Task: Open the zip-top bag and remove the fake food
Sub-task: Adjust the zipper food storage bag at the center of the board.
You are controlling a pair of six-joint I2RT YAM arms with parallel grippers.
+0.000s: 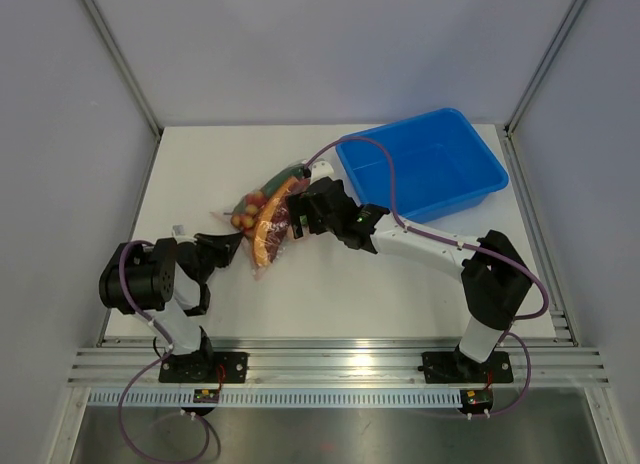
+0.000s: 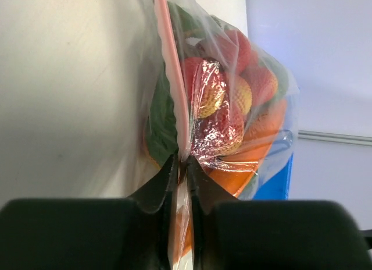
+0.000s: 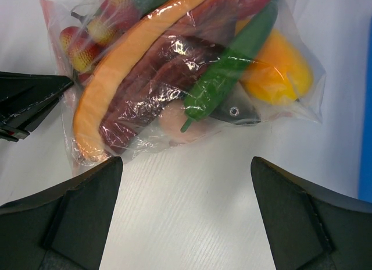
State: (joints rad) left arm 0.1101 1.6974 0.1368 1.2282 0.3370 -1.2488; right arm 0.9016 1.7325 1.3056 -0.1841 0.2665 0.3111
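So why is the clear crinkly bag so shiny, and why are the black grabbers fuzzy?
Right wrist view: white glare where light bounces off wrinkles in the clear crinkly zip-top bag; left wrist view: the left gripper, pinching the pink zip strip, is close to the lens and blurs.

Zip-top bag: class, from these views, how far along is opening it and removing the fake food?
Done: the left end effector is shut on the bag at its pink strip. In hand: the right end effector hangs open over the bag, gripping nothing. Left: the strip looks shut and all the food is inside, so opening and emptying both remain.
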